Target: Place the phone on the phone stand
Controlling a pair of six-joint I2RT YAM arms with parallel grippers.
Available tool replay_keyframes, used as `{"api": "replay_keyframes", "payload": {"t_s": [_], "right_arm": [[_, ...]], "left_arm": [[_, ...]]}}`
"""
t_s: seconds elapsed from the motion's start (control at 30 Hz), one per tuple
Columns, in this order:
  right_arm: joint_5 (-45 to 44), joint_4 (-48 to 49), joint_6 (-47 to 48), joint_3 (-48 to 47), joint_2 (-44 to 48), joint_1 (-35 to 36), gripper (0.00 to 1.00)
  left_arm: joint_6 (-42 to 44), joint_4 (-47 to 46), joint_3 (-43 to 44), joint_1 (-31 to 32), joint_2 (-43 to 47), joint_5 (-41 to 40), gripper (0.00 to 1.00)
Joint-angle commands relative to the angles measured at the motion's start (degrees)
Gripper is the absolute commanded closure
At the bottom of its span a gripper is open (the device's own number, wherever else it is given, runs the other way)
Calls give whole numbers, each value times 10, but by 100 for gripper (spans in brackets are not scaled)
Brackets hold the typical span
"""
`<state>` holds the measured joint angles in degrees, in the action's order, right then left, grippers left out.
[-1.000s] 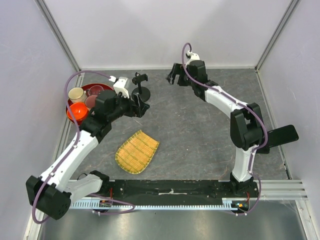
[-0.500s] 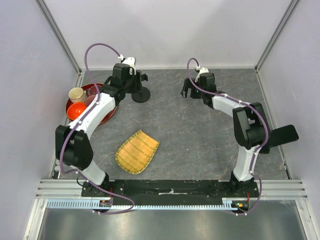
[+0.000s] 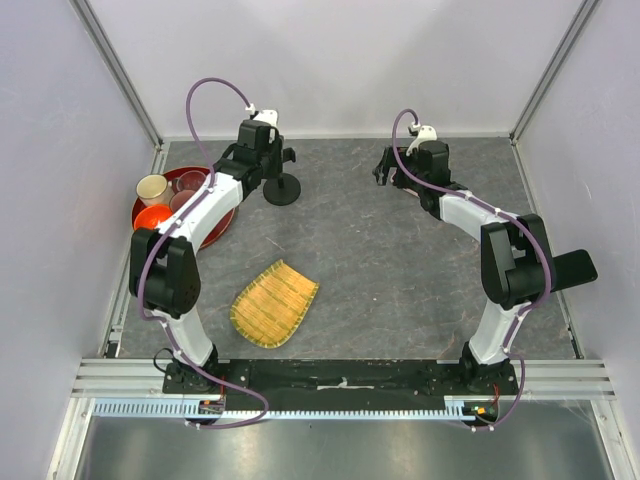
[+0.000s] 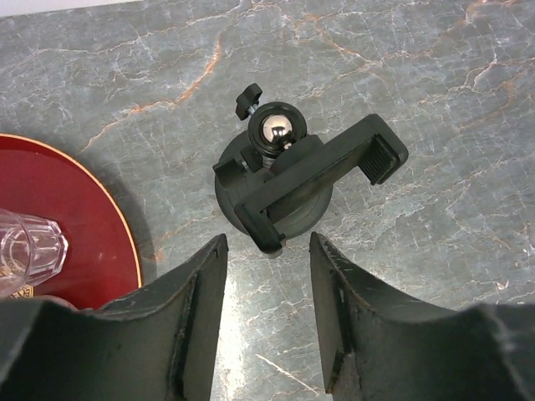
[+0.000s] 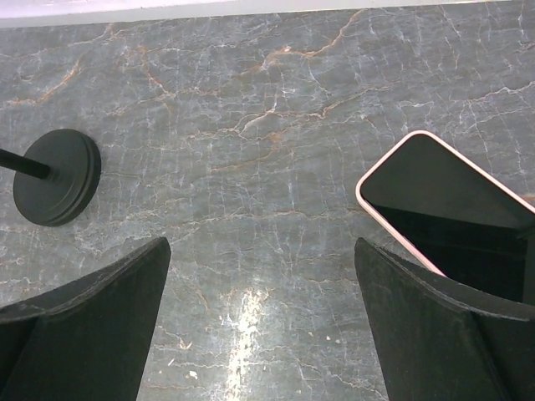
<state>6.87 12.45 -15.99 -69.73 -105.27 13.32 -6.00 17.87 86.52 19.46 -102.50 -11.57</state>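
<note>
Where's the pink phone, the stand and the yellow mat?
phone (image 5: 447,209): right wrist view, black screen.
phone stand (image 4: 313,180): left wrist view, clamp on top.
yellow mat (image 3: 274,302): top view, front left of the table.

Red tray (image 4: 67,209), cream cup (image 3: 152,187), bamboo mat (image 3: 274,303)

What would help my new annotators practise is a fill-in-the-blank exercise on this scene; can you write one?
1. The phone, lying screen up, has a ____ rim.
2. The phone stand stands next to a ____ tray.
3. The left gripper hovers over the phone stand with nothing between its jaws, so it is ____.
4. The right gripper, jaws wide apart, is the one nearest the ____.

Missing words: pink; red; empty; phone.
</note>
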Motion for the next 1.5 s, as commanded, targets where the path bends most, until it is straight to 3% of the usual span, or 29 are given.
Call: {"api": "replay_keyframes", "payload": {"t_s": [0.0, 0.23, 0.33, 0.47, 0.83, 0.93, 1.03, 1.1, 1.23, 1.33, 1.47], "right_arm": [[15, 32, 5, 5, 12, 0, 2], [16, 33, 7, 4, 10, 0, 2], [14, 29, 9, 0, 8, 0, 2], [13, 25, 10, -1, 4, 0, 2], [-21, -14, 35, -19, 2, 0, 2], [-65, -69, 81, -43, -6, 0, 2], [-170, -123, 99, -74, -24, -7, 2], [-170, -157, 77, -87, -32, -37, 2], [-90, -155, 7, -81, -27, -105, 2], [-77, -154, -6, -87, -33, -131, 2], [-70, -181, -10, -131, -63, -157, 2]], "left_arm": [[32, -36, 17, 0, -3, -9, 51], [54, -36, 32, 0, -16, -4, 63], [56, -29, 37, 0, -19, 0, 73], [57, -26, 36, 0, -11, 18, 97], [11, -6, -13, 0, 43, 113, 98], [3, 1, -29, 0, 56, 142, 98], [-5, 10, -36, 0, 63, 149, 97], [-13, 18, -37, 0, 64, 158, 90], [-26, 24, -41, 1, 76, 179, 46], [-31, 28, -47, 5, 98, 185, 20], [-33, 31, -55, 9, 131, 187, 14]]}}
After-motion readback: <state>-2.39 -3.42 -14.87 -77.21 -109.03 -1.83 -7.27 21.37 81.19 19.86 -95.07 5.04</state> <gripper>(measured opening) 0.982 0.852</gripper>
